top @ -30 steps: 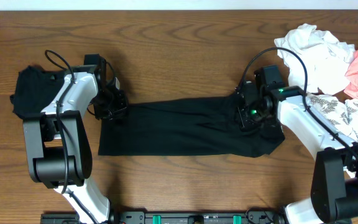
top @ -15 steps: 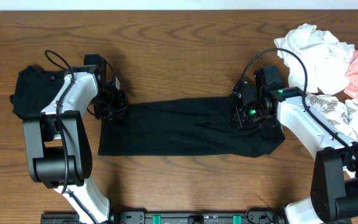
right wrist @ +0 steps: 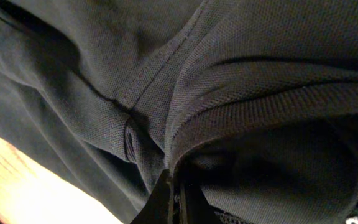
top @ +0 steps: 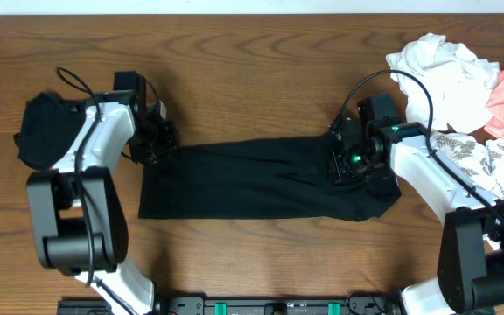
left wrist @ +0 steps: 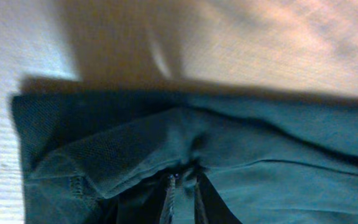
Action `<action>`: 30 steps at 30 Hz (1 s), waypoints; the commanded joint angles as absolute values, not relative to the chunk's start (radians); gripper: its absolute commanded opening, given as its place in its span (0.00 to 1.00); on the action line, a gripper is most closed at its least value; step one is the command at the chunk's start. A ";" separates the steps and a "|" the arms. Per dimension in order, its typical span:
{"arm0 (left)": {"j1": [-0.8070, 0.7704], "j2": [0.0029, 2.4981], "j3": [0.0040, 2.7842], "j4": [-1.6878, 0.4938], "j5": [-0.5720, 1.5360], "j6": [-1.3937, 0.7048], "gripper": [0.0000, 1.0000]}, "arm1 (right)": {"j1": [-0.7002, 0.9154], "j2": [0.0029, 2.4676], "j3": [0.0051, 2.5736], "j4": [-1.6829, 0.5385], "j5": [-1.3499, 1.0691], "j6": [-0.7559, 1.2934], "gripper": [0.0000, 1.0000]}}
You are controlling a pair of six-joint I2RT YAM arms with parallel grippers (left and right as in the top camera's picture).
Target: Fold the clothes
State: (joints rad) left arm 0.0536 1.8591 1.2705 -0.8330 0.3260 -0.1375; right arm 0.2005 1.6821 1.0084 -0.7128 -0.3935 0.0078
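Pinching black shirt (top: 261, 184): left pincer (top: 158, 147), right pincer (top: 338, 164).

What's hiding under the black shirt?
The brown table shows all around the black shirt, so the shirt lies on it. The cloth looks flat, but it covers whatever is beneath, so anything small under there cannot be seen.
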 commanded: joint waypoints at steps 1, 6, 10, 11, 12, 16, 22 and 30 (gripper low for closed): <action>0.057 1.803 1.301 -0.815 0.300 -0.142 0.13 | 0.196 1.689 1.004 -0.723 -0.426 0.012 0.01; 0.057 1.794 1.301 -0.804 0.280 -0.143 0.14 | 0.196 1.689 1.004 -0.726 -0.438 0.002 0.01; 0.056 1.794 1.300 -0.849 0.278 -0.143 0.14 | 0.196 1.689 1.004 -0.725 -0.438 0.002 0.01; 0.056 1.794 1.298 -0.862 0.268 -0.142 0.13 | 0.196 1.689 1.004 -0.725 -0.438 0.002 0.01; 0.056 1.794 1.295 -0.868 0.250 -0.142 0.14 | 0.196 1.689 1.004 -0.725 -0.438 0.002 0.01; 0.056 1.794 1.274 -0.878 0.178 -0.143 0.14 | 0.196 1.689 1.004 -0.725 -0.438 0.002 0.01; 0.056 1.798 1.203 -0.847 0.179 -0.144 0.14 | 0.196 1.689 1.004 -0.723 -0.437 0.002 0.01; 0.056 1.798 1.134 -0.817 0.215 -0.178 0.22 | 0.196 1.689 1.004 -0.721 -0.437 0.002 0.01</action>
